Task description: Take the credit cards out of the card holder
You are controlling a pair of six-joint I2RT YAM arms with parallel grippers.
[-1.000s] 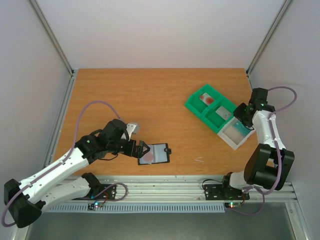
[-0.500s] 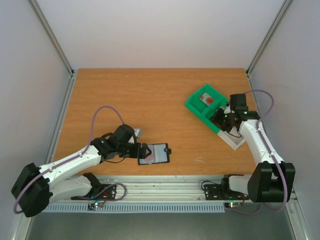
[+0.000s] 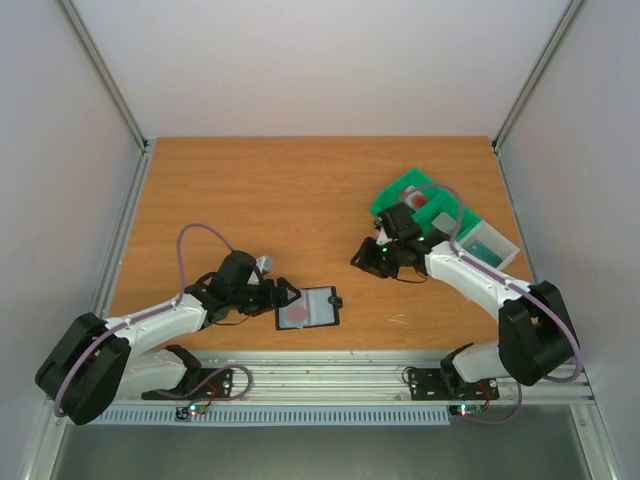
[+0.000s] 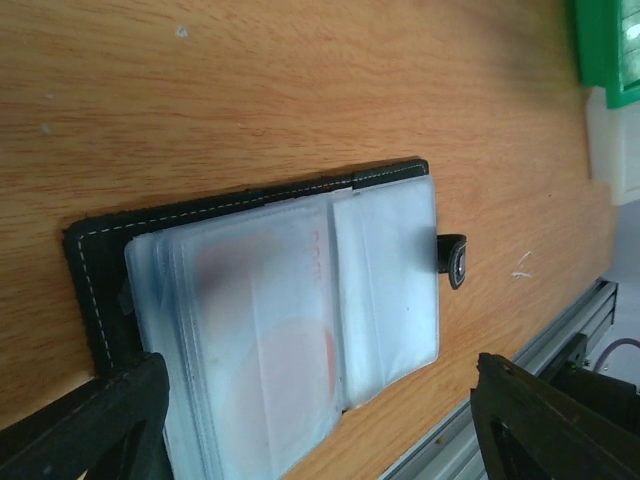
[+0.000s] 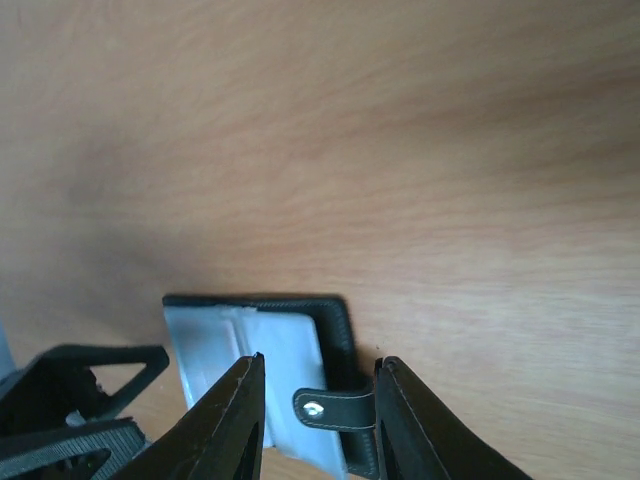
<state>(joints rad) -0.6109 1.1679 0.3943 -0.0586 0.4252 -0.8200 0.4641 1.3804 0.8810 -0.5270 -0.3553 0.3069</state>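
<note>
The card holder (image 3: 310, 306) lies open near the table's front edge, black outside with clear sleeves; it also shows in the left wrist view (image 4: 280, 310) and the right wrist view (image 5: 262, 362). A pale credit card with a round red mark (image 4: 290, 365) sits inside a sleeve. My left gripper (image 3: 284, 297) is open, its fingers either side of the holder's left end (image 4: 320, 440). My right gripper (image 3: 363, 259) is open and empty, up and to the right of the holder, with the holder's strap (image 5: 335, 408) showing between its fingers. A teal card (image 3: 487, 244) lies in the white bin.
A green compartmented tray (image 3: 392, 195) stands at the right with a red-marked pale card (image 3: 418, 200) in it, and a white bin (image 3: 500, 240) adjoins it. The metal rail (image 3: 330, 372) runs along the front edge. The tray's corner shows in the left wrist view (image 4: 603, 50).
My right arm has swung from the tray at the right towards the middle, and its gripper is now close to the holder. My left arm has stretched lower, its gripper still at the holder's left end.
</note>
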